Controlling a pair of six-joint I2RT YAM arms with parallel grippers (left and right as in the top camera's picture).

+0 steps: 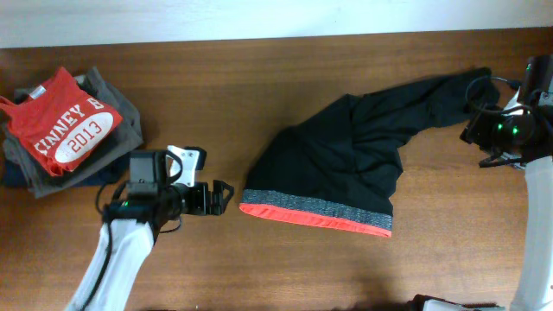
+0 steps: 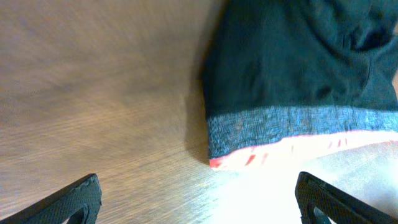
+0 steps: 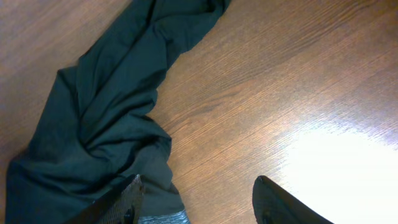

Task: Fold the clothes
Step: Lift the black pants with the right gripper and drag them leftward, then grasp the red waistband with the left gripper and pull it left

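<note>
One pair of black trousers (image 1: 346, 155) lies rumpled, waistband (image 1: 315, 207) flat.

Rumpled black trousers (image 1: 346, 160) — flat, mid-table

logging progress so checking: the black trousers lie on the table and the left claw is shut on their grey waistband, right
Not quite. The left claw is open and holds nothing; the grey waistband lies ahead of it, ungripped, as the left wrist view shows. The black trousers do lie on the table.
</note>
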